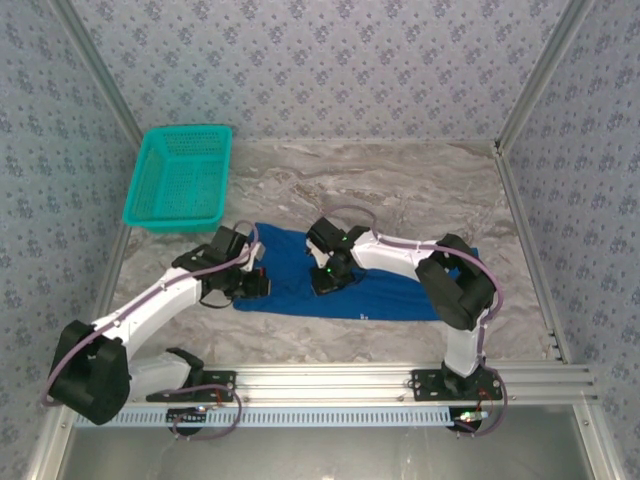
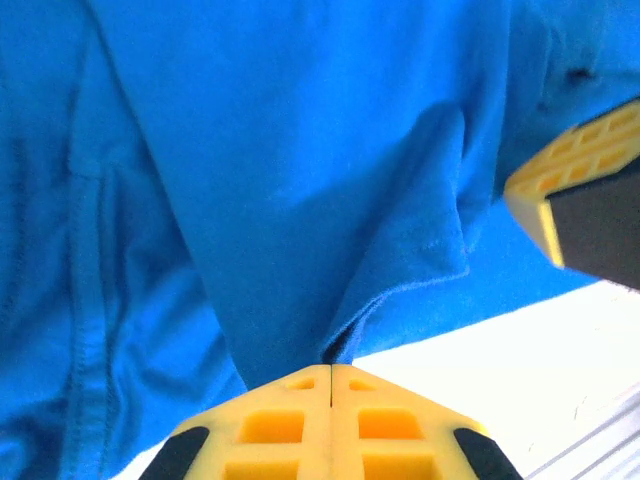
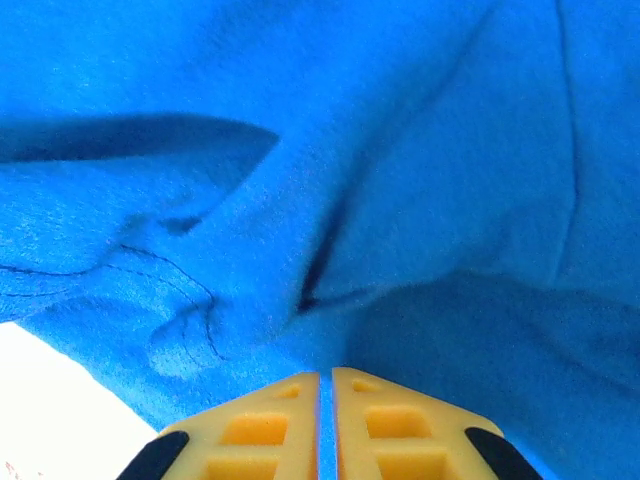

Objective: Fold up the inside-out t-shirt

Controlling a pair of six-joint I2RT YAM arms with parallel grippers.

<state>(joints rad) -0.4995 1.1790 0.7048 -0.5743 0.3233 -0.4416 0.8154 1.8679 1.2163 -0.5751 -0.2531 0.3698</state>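
One inside-out t-shirt (image 1: 290,265), one basket (image 1: 188,130), and two grippers of mine: that is the full count on the grey marbled table (image 1: 400,180).

The royal-blue shirt lies crumpled in a long band across the near middle of the table, just ahead of my bases, with its near hem towards me.

My left gripper (image 1: 252,285) sits at the shirt's left end. In my left wrist view its yellow fingers (image 2: 290,425) are pressed together, and a pointed fold of blue cloth runs straight into their tips, so I am pinching the shirt there.

My right gripper (image 1: 328,280) is down on the shirt's middle. Its pads (image 3: 385,425) stand almost together with a thin strip of blue between them, not yet clamped on the cloth.

The teal mesh basket stands at the far left corner, well apart from the shirt, its mesh floor in plain sight.
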